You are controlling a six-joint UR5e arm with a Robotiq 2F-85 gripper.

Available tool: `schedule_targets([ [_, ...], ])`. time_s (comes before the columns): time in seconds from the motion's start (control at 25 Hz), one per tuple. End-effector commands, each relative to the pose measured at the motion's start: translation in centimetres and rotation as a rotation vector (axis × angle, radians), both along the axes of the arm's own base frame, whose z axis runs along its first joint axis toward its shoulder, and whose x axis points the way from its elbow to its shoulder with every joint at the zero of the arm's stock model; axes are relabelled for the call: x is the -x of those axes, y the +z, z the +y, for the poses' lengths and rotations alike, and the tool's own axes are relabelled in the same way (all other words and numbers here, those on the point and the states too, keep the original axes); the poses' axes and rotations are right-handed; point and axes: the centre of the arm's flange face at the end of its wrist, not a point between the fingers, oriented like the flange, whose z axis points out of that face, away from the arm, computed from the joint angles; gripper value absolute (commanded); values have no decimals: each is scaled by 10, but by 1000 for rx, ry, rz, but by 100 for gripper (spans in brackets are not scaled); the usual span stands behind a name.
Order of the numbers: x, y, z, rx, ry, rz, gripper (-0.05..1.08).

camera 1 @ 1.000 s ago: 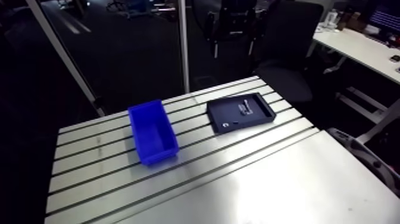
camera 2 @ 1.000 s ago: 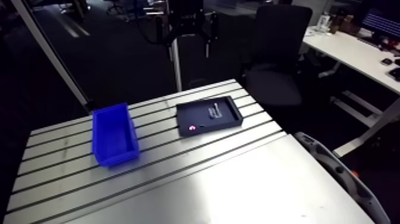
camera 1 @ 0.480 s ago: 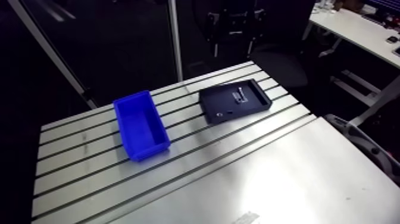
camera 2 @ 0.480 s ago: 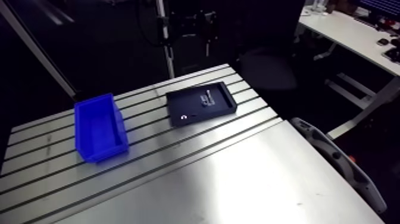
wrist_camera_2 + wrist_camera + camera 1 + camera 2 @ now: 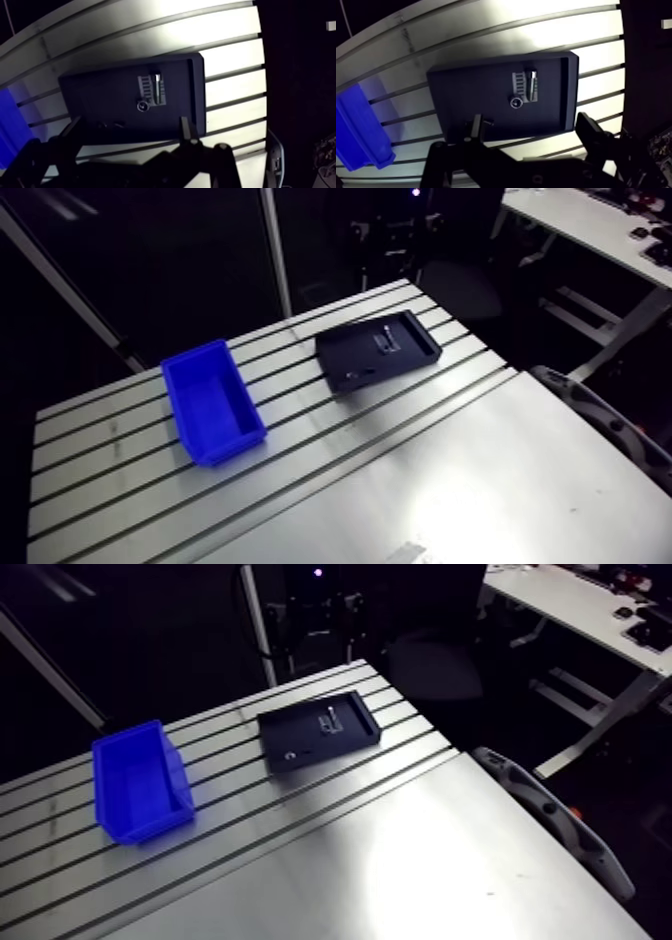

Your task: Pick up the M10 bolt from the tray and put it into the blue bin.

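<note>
You held the black two-fingered gripper [image 5: 533, 131] above the shallow black tray [image 5: 461, 95], its fingers spread wide and empty, presumably ready to straddle the short silver M10 bolt [image 5: 533, 82]. That bolt lay flat inside the tray, ahead of the fingers. The blue plastic bin [image 5: 356, 130] stood apart, beside the tray.

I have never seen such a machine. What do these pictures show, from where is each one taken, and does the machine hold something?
This is one robot arm working at a slotted metal table. Two pictures come from a camera high on the arm and look down on the whole table. The other two come from a camera at the wrist, looking down past the gripper, which is the arm's two-fingered hand. Each pair shows the same scene twice, from slightly different places. On the table stand a blue bin and, beside it but apart, a black tray. In the tray lie small metal parts, among them a shiny bolt. The gripper hangs above the tray with its fingers open and holds nothing.
</note>
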Motion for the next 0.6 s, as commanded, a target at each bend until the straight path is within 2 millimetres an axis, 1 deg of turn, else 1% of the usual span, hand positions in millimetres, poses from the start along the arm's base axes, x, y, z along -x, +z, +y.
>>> schedule_targets([
  [0.04, -9, -18, 10, -15, 3, -7, 1],
  [0.12, -10, -28, 11, -8, 2, -17, 1],
  [0.28, -14, -37, 10, -7, -1, -18, 1],
  [0.44, -12, -47, 10, -6, -1, -21, 2],
  [0.6, -12, -54, 8, 1, 3, -28, 8],
])
